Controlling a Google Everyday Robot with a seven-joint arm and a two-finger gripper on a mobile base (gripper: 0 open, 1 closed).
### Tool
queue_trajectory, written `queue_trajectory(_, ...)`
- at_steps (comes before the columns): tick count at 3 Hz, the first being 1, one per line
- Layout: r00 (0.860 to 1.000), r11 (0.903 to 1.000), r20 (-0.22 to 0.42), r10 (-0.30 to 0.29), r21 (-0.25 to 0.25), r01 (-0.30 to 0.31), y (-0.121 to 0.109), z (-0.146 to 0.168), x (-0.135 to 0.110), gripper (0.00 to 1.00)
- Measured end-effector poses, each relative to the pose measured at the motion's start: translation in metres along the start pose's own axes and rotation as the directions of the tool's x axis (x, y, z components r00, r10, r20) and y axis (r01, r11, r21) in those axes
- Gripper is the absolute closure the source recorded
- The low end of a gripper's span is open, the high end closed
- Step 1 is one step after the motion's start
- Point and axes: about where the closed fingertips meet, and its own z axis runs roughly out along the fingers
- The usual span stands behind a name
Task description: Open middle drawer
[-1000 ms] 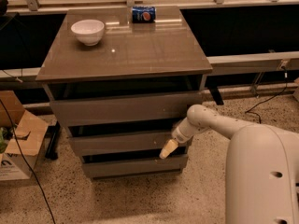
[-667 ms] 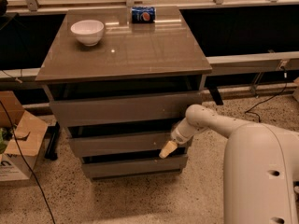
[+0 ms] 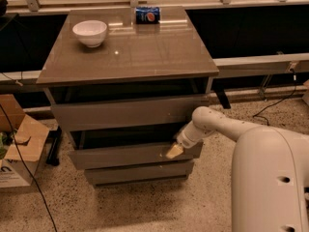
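Observation:
The grey-brown cabinet (image 3: 128, 57) has three drawer fronts. The middle drawer (image 3: 120, 156) stands a little out from the cabinet, with a dark gap above its front. My gripper (image 3: 174, 151) is at the right part of that front, its pale yellow tip touching the upper edge. The white arm (image 3: 217, 124) reaches in from the lower right. The taller top front (image 3: 120, 112) and the lowest front (image 3: 137, 173) sit further back.
A white bowl (image 3: 90, 32) and a blue can (image 3: 147, 14) stand on the cabinet top. A cardboard box (image 3: 19, 144) sits on the floor at the left, with cables beside it. My white body (image 3: 270, 178) fills the lower right. A dark bench runs behind.
The middle drawer front appears to have come slightly further out toward me. The gripper stays at its right upper edge.

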Motion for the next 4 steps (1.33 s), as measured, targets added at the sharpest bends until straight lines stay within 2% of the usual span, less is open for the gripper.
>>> queue_trajectory(1, 1.000, 1.0000, 0.000, 0.000, 0.000, 0.000, 0.000, 0.000, 0.000, 0.05)
queue_trajectory(2, 1.000, 1.0000, 0.000, 0.000, 0.000, 0.000, 0.000, 0.000, 0.000, 0.00)
queue_trajectory(3, 0.999, 0.9999, -0.038, 0.006, -0.015, -0.007, 0.007, 0.005, 0.006, 0.00)
queue_trajectory(4, 0.991, 0.9953, -0.133, -0.022, -0.097, 0.009, 0.033, 0.015, 0.022, 0.00)
